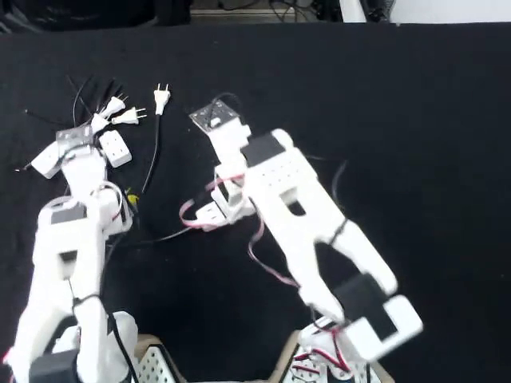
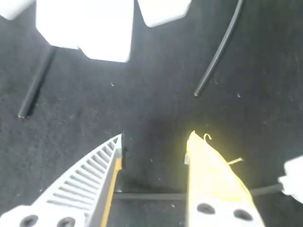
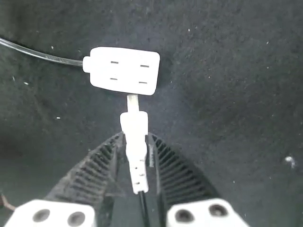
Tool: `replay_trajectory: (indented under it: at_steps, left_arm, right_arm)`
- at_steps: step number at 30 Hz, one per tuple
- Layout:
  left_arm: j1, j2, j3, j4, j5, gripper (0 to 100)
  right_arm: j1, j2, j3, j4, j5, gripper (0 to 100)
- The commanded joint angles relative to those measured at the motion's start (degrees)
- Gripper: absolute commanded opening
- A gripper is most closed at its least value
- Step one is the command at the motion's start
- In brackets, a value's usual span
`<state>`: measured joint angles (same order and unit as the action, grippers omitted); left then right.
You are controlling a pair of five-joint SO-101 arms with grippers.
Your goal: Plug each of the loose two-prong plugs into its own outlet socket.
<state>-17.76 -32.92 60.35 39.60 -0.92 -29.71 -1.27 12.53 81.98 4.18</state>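
Note:
My right gripper (image 3: 135,138) is shut on a white two-prong plug (image 3: 134,122), its cord running back between the fingers. The plug's prongs point at a white outlet block (image 3: 122,71) that lies flat with two pairs of slots facing up. The prong tip touches the block's near side, outside the slots. My left gripper (image 2: 154,142) is open just above the black cloth, with a black cord (image 2: 147,195) crossing deep between its fingers. Four white outlet blocks (image 2: 92,28) lie beyond it. In the high view, four loose plugs (image 1: 128,117) lie at the back left.
Black cords (image 2: 218,52) run over the cloth near the left gripper, and the end of a white outlet block (image 2: 294,174) shows at the frame's edge. A pink cable (image 1: 255,239) loops under the right arm (image 1: 279,183). The cloth's right half (image 1: 423,144) is bare.

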Motion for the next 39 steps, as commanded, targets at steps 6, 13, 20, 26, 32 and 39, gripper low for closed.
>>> replay_trajectory:
  at_steps: [6,13,20,26,32,39]
  left_arm:
    - [6.37,-4.66,7.34,-9.32,0.09,22]
    - [10.33,-4.75,10.24,-11.34,-0.26,22]
    - [12.79,-5.19,12.62,-14.77,-0.35,22]
    - [12.79,-5.19,12.53,-14.95,-0.35,22]
    - [17.1,-4.75,12.62,-15.03,-0.35,22]
    - [18.77,-4.66,12.62,-15.03,-0.35,22]
  right_arm:
    - [1.14,17.89,-28.79,18.02,0.0,1.0]
    - [1.76,26.51,-36.97,18.9,0.0,1.0]
    - [1.67,31.87,-42.86,18.99,0.0,1.0]
    - [1.85,34.33,-44.62,19.25,0.0,1.0]
    - [5.36,26.77,-41.54,19.25,0.0,1.0]
    - [11.08,7.25,-18.15,19.08,6.15,1.0]
